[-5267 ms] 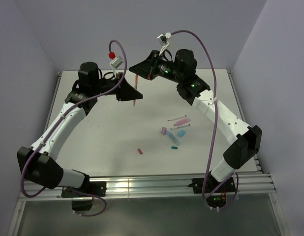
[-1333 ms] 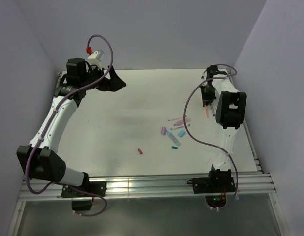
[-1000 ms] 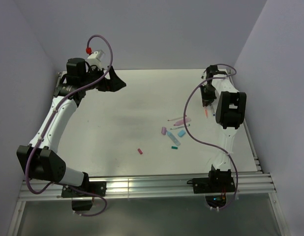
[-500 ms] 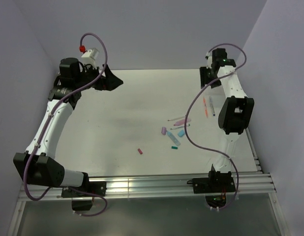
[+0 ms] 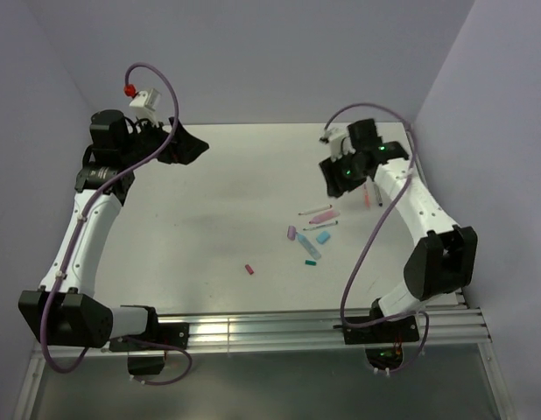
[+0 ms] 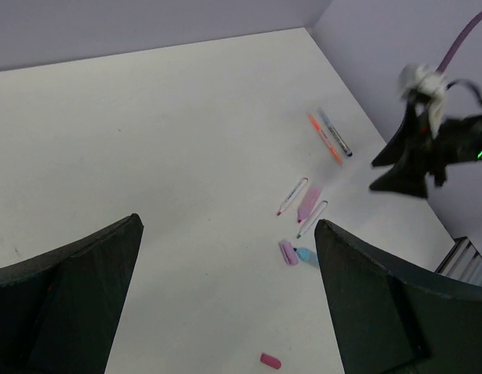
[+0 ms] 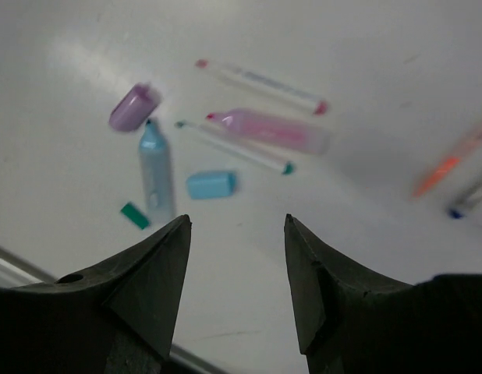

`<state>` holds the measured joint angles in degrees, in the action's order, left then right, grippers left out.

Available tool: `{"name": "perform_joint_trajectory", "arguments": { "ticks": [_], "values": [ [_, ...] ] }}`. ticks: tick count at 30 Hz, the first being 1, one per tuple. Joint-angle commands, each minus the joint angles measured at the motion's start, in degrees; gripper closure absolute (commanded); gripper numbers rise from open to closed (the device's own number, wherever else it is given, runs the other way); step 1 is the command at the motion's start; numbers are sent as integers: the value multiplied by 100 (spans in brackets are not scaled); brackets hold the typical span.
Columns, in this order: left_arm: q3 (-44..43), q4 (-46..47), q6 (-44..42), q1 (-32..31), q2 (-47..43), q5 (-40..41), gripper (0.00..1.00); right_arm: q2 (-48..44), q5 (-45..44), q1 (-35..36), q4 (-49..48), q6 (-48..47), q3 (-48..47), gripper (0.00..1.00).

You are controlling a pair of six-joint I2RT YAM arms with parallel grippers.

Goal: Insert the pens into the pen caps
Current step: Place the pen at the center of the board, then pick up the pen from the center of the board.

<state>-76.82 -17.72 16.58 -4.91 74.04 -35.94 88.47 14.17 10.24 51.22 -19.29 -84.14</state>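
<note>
Pens (image 7: 272, 131) on table (image 7: 358, 39) | left end effector (image 6: 229, 226) spread, empty | right end effector (image 7: 237, 220) spread, empty

Contents, white table (image 7: 366, 257):
- right gripper (image 7: 237, 234): two dark fingers (image 7: 147, 288) low in frame, spread apart, nothing between.
- lilac cap (image 7: 134, 107): lying just beside tip of light blue pen (image 7: 154, 175).
- light blue cap (image 7: 211, 184): near same pen, apart.
- teal cap (image 7: 134, 215): smallest, nearest visible table edge.
- pink pen (image 7: 272, 131): mid-group.
- white pen with red ends (image 7: 260, 84): beyond pink pen.
- white pen with green ends (image 7: 233, 146): alongside pink pen; contact unclear.
- orange pen (image 7: 448, 162), blue-tipped pen (image 7: 467, 201): side by side, blurred, well apart from group.
</note>
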Motion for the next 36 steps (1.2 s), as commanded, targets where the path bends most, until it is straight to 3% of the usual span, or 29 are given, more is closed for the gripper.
{"name": "perform_joint_trajectory", "arguments": {
  "ticks": [1, 7, 13, 17, 22, 26, 36],
  "values": [
    [193, 269, 249, 25, -215, 193, 1, -110, -152, 539, -86, 179, 740, 41],
    [535, 444, 250, 25, -328, 150, 0, -84, -310, 1085, -235, 312, 1206, 42],
    [492, -153, -865, 7, -145, -896, 3, -84, -679, 1112, -262, -628, 1637, 40],
    [1097, 425, -964, -115, -486, -1099, 6, -181, -416, 1112, -192, -927, 1602, 38],
    [826, 23, -937, -116, -206, -879, 8, -40, -398, 1498, -68, -612, 1479, 41],
    [993, 303, -683, -116, -346, -783, 7, 250, -486, 1972, -77, -260, 1532, 43],
    [914, 400, -445, -116, -408, -747, 6, 865, -785, 2158, -288, 180, 1549, 41]
  ]
}}
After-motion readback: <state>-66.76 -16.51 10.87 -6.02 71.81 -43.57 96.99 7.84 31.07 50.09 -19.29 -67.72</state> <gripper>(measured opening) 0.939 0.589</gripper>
